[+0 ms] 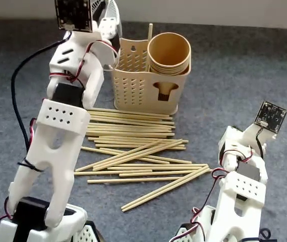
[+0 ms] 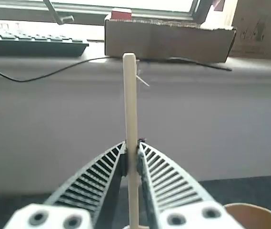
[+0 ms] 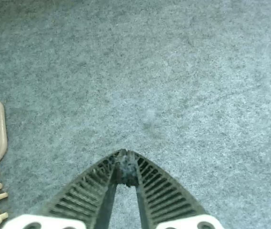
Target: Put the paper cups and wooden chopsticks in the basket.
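Chopstick (image 2: pixel 130 105) upright within left tool (image 2: pixel 131 147)

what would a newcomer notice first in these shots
The loose pile of wooden chopsticks sprawled on the grey carpet in front of the basket draws the eye first. Next come the stacked paper cups standing in the basket. The left end effector is shut on a single chopstick, held upright.

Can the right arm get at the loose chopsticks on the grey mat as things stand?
Probably yes. The loose chopsticks lie on open mat beside the right gripper, which is shut and empty; the left gripper is away by the basket, holding one chopstick.
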